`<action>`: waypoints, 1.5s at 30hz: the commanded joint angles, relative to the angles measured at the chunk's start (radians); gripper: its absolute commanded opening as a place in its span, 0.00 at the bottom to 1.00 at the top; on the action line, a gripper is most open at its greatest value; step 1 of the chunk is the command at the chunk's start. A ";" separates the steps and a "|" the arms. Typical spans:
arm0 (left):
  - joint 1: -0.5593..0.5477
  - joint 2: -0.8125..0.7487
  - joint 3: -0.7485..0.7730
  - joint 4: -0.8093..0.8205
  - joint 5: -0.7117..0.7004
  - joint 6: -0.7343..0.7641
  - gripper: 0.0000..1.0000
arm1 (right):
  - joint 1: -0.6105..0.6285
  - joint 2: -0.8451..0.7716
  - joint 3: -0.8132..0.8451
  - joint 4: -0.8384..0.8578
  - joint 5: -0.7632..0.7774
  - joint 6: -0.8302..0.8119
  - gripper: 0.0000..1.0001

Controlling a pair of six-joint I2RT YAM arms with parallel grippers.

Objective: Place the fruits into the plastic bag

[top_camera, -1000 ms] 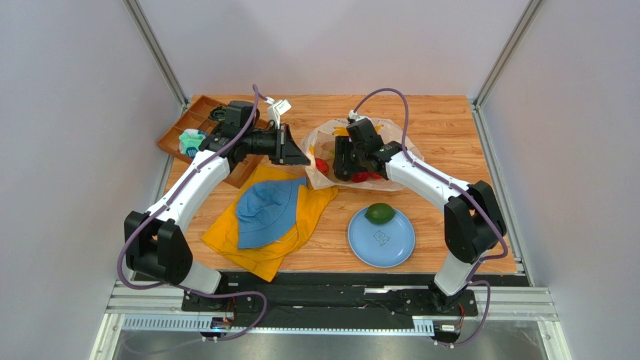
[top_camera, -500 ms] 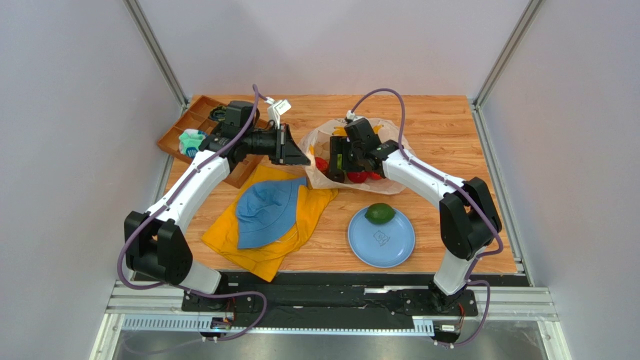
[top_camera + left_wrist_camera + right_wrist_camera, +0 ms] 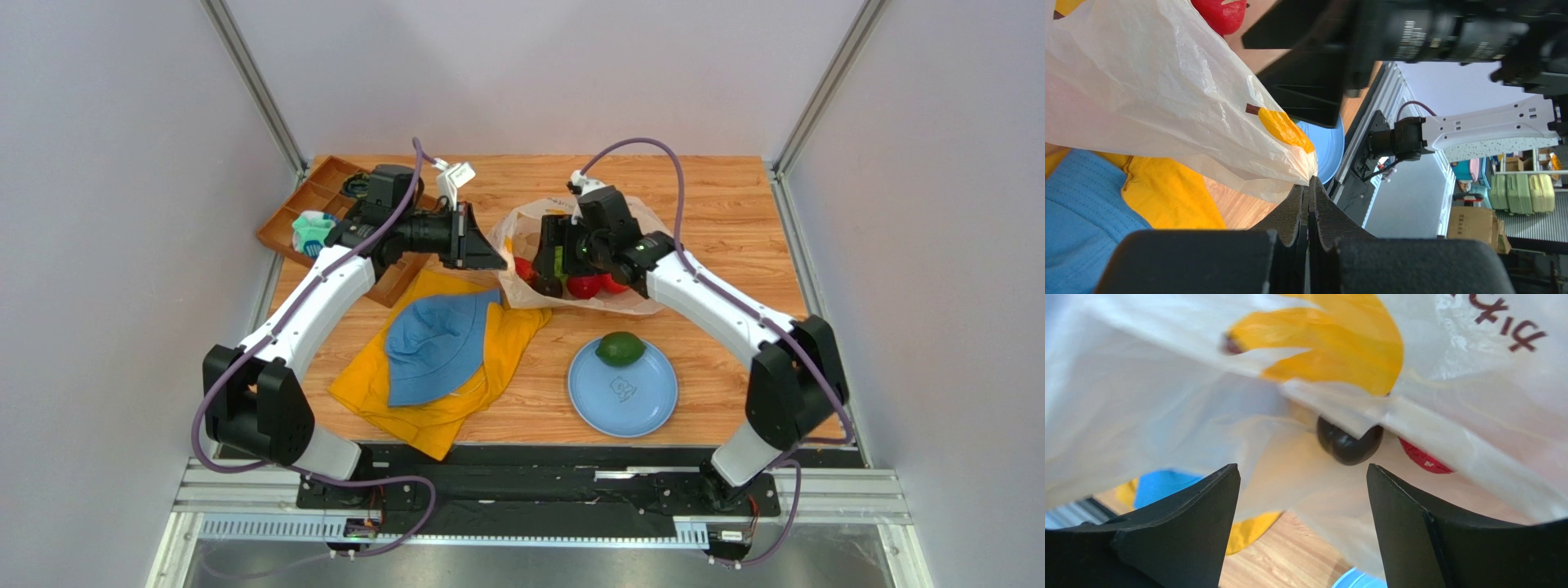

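The plastic bag (image 3: 622,208), cream-white with banana prints, lies at the table's middle back. My left gripper (image 3: 494,255) is shut on its left edge and holds it up; in the left wrist view the bag (image 3: 1168,92) runs into the closed tips (image 3: 1310,184). Red fruits (image 3: 584,287) lie inside the bag. My right gripper (image 3: 547,262) is open and empty over the bag's mouth. In the right wrist view (image 3: 1300,478) a dark plum (image 3: 1349,444) and a red fruit (image 3: 1422,460) show inside the bag (image 3: 1168,416). A green oval fruit (image 3: 621,348) sits on the blue plate (image 3: 638,404).
A blue hat (image 3: 436,349) lies on a yellow cloth (image 3: 368,390) in front of the bag's left side. A brown wooden tray (image 3: 294,211) with small items stands at the back left, behind my left arm. Grey walls close in both sides.
My right gripper has drawn back and up from inside the bag, and its elbow has swung right. The left gripper holds the bag's edge unmoved.
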 commanded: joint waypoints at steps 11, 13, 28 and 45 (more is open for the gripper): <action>0.005 -0.016 0.028 0.032 0.016 -0.006 0.00 | 0.034 -0.333 -0.201 -0.047 -0.168 -0.149 0.79; 0.005 -0.014 0.030 0.032 0.016 -0.006 0.00 | 0.036 -0.358 -0.246 -0.050 -0.209 -0.149 0.79; 0.005 -0.007 0.028 0.032 0.016 -0.008 0.00 | 0.037 -0.349 -0.315 -0.323 0.103 -0.177 0.84; 0.005 0.001 0.028 0.032 0.018 -0.006 0.00 | 0.036 -0.188 -0.344 -0.153 0.172 -0.284 0.88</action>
